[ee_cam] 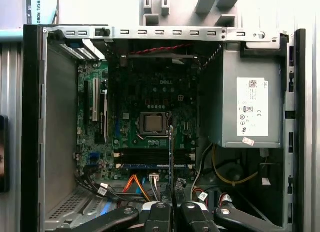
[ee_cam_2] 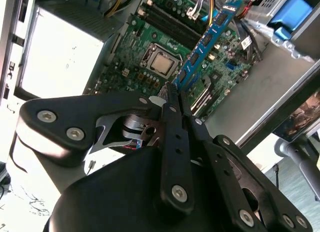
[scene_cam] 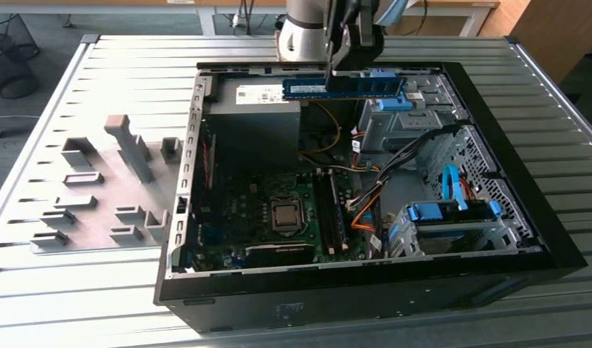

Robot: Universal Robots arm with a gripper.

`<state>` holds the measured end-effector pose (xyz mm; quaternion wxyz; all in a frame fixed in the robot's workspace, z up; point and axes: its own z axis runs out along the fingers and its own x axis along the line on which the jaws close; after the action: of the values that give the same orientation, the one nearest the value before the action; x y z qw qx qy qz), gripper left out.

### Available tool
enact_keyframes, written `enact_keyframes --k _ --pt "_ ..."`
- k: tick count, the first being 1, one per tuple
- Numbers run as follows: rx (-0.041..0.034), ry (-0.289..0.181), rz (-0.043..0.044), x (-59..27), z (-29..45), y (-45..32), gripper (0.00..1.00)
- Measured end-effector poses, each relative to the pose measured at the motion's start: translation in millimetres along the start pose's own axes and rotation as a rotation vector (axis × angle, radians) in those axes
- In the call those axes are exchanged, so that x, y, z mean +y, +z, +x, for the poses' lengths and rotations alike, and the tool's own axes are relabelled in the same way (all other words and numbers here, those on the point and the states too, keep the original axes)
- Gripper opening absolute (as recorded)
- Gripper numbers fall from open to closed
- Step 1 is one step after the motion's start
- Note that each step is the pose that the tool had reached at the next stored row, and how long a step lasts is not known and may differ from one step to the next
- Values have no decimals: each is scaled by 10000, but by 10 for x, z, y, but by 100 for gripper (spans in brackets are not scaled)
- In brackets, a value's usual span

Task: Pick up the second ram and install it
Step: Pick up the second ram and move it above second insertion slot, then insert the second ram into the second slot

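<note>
Pickup done: the black gripper (scene_cam: 341, 71) pinches the long blue ram stick (scene_cam: 342, 88) aloft at twelve o'clock of the open black case (scene_cam: 373, 290) in the exterior view, not yet seated on the green motherboard (scene_cam: 262, 217).

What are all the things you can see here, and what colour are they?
second ram: one, blue, held in the claw above the case
computer case: one, black, open, on the table
motherboard: one, green, on the case floor
power supply: one, grey, inside the case
drive-bay clips: several, blue, inside the case, exterior view's right
cables: a bundle, orange and black, beside the motherboard
fixture blocks: several, grey, on the table, exterior view's left
table: one, grey metal, under the case
wire bin: one, black, on the floor beyond the table
arm: one, silver, above the case
claw: one, black, shut on the second ram
</note>
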<state>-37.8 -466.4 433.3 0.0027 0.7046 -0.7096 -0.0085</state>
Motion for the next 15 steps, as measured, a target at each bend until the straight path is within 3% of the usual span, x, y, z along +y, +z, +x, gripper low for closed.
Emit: enact_keyframes --k 7,15 --pt "1 -1 0 -160 -1 5 14" --pt "0 24 0 -176 -1 6 14"
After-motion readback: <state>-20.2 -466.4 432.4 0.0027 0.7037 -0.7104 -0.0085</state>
